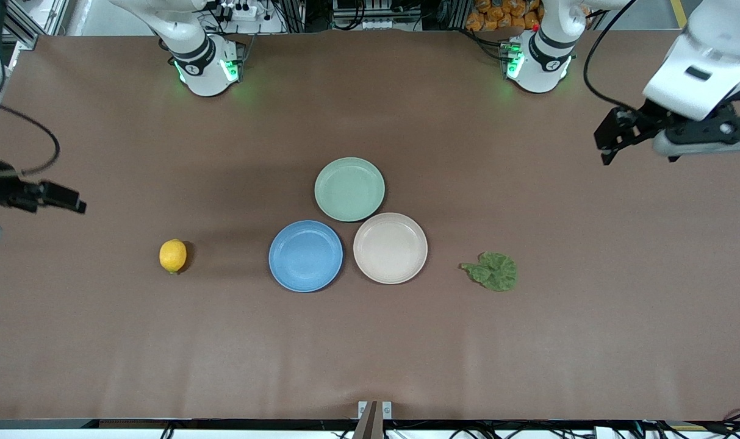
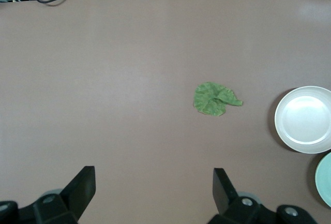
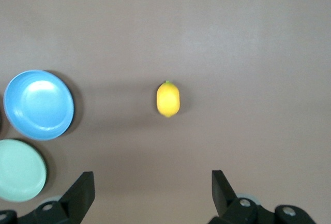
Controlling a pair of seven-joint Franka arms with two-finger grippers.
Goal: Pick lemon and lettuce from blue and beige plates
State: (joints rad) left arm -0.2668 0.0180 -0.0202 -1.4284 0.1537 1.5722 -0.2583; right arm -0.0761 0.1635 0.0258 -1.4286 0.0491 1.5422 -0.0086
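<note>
Brown table (image 1: 370,341) all over. Right gripper (image 1: 71,201) hangs over the right arm's end, jaws wide apart, nothing in them. Lemon (image 1: 172,255) sits on bare table near the blue plate (image 1: 305,256), not on it. Beige plate (image 1: 390,248) sits just beside the blue one, mint plate (image 1: 349,189) just above both. Lettuce (image 1: 492,271) lies on the table near the beige plate. Left gripper (image 1: 614,135) is over the left arm's end, jaws apart too.

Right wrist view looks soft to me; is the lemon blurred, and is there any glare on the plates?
Right wrist view: lemon edges are slightly soft, and the blue plate shows a pale sheen. Left wrist view: lettuce is crisp, beige plate bright. Front view: evenly lit.
</note>
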